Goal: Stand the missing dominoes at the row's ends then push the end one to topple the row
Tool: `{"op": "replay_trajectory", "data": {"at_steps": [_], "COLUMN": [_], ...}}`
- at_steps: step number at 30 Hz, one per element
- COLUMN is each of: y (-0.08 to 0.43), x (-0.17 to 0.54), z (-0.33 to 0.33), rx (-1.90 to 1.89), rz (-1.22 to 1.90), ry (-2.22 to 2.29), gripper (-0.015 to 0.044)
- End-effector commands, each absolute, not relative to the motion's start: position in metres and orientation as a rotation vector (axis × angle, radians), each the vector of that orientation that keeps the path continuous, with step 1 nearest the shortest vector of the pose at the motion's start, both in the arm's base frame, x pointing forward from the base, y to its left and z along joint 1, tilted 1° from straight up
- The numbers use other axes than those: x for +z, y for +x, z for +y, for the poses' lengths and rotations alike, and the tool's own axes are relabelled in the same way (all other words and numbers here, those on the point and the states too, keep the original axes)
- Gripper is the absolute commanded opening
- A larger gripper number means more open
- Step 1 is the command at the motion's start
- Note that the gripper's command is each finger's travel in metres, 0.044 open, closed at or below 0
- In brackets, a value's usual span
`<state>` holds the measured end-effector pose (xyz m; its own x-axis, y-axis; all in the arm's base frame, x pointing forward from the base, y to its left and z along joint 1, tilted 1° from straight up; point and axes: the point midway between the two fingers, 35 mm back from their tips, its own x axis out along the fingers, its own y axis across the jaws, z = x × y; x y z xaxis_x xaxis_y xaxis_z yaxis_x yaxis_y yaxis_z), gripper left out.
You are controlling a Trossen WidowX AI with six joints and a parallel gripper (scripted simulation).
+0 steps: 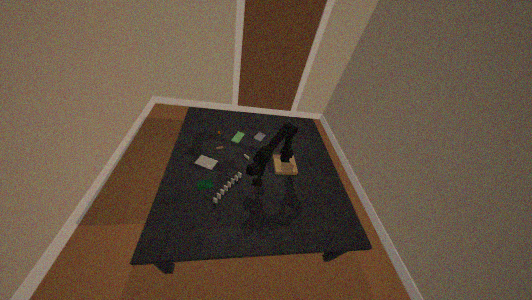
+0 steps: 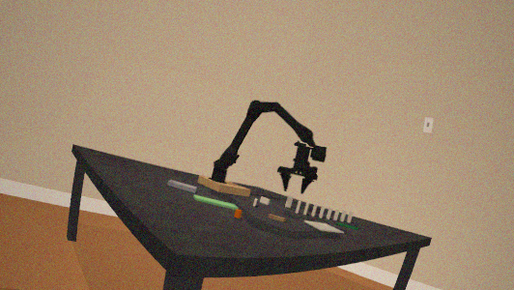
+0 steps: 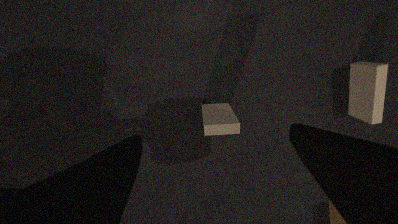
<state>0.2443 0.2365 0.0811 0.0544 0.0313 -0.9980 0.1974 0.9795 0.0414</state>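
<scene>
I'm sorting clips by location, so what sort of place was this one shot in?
Probably a plain indoor room set up for robot work: a black arm stands on a dark table, with bare beige walls and an outlet plate behind.

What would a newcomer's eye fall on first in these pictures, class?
Most likely the black arm, arched over the dark table, its jaws open above it. Next, perhaps, the line of pale upright dominoes. A bright green flat piece also stands out, beyond the row's far side from the wall socket.
</scene>
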Motion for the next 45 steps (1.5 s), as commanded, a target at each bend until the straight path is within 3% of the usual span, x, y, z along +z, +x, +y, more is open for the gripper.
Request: {"op": "replay_trajectory", "data": {"at_steps": [1,16,29,45], "y": [0.241,0.240,0.240,0.250], "x": [0.052,0.036,0.036,0.070], "z": [0.233,0.232,0.232,0.240], "rx": [-0.142,-0.142,-0.142,-0.145], "rz": [1.533,1.533,1.533,1.494], "ry": [0.177,0.177,0.177,0.221], "gripper": [0.0440,0.0440,0.0107,0.0107]}}
